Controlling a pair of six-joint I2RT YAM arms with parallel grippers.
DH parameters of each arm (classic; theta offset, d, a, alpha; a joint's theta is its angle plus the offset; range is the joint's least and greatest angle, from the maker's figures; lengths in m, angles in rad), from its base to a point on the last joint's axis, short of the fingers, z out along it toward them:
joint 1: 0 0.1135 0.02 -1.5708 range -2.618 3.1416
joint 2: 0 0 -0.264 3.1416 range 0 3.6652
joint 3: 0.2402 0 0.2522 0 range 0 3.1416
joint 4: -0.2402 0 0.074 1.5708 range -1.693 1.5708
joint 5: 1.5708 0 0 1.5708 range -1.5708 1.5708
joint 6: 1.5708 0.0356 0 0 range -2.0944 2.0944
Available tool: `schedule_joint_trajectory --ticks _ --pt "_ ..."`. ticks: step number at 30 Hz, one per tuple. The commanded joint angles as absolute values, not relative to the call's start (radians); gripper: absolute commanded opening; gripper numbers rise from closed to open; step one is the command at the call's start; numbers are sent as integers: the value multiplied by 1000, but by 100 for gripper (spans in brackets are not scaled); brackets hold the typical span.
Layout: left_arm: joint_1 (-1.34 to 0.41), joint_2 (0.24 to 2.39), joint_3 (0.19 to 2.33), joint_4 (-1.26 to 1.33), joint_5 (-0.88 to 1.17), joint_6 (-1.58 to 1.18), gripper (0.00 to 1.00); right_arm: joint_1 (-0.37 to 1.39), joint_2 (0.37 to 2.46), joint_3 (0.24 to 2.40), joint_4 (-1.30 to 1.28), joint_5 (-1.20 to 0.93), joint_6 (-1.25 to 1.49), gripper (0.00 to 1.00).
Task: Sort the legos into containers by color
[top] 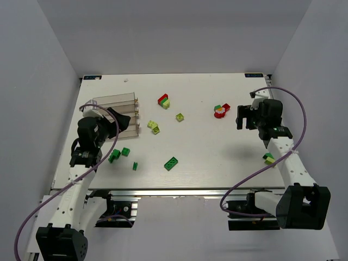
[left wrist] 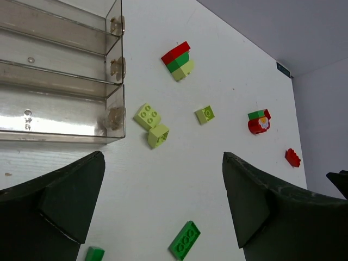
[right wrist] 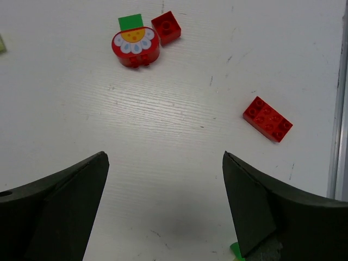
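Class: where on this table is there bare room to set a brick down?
Bare: the middle-right, between the long dark green brick, the red flower piece and the right arm. Crowded: beside the tray, around the lime pair.

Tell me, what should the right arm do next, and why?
Probably lower the right gripper toward the red brick, off to the right in its wrist view. Its jaws stand open and empty above bare table, that brick lies alone with room around it, and what shows of the tray holds no bricks.
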State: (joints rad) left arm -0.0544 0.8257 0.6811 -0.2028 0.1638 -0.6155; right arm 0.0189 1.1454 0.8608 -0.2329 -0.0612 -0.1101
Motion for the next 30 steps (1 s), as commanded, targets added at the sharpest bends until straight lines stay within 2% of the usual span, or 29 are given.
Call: schedule_joint_trajectory --ticks 1,4,5,8,9,11,12,13,15,16,18,19,20,21,23,25,30 --pt "-57 788 673 -253 143 -629 98 14 1129 882 -225 -162 -173 90" --pt "-58 784 676 -287 121 -627 98 14 1103 887 -284 -378 -318 89" --pt "-57 784 676 -293 121 -626 97 14 1098 888 -313 -544 -386 89" --pt "-57 793 678 -316 106 -629 90 47 1089 890 -466 -804 -674 89" --pt "-58 798 678 -319 107 -627 90 66 1088 887 -495 -822 -716 89" --pt "-58 808 681 -328 113 -624 69 107 1094 884 -534 -882 -811 90" --pt "-58 813 684 -331 123 -621 54 139 1100 890 -579 -923 -895 89" --pt "-57 818 687 -340 124 -620 20 159 1112 893 -625 -955 -954 89" --pt "-58 833 695 -354 132 -617 2 249 1126 888 -641 -1006 -1034 89" --pt "-58 838 699 -370 149 -612 0 293 1152 893 -652 -1008 -1067 86" --pt "-58 851 719 -397 158 -601 3 403 1181 902 -655 -999 -1149 77" --pt "-57 851 726 -440 153 -592 13 435 1216 908 -652 -994 -1169 72" --pt "-58 851 733 -465 144 -586 45 466 1236 919 -652 -970 -1183 72" --pt "-58 848 736 -488 138 -583 59 536 1259 945 -656 -950 -1207 72" --pt "-58 827 738 -552 101 -577 77 604 1327 968 -657 -882 -1223 79" --pt "-57 796 730 -598 87 -577 81 708 1389 985 -595 -835 -1194 86" --pt "-57 739 741 -681 54 -575 82 874 1534 1026 -476 -736 -1175 87"
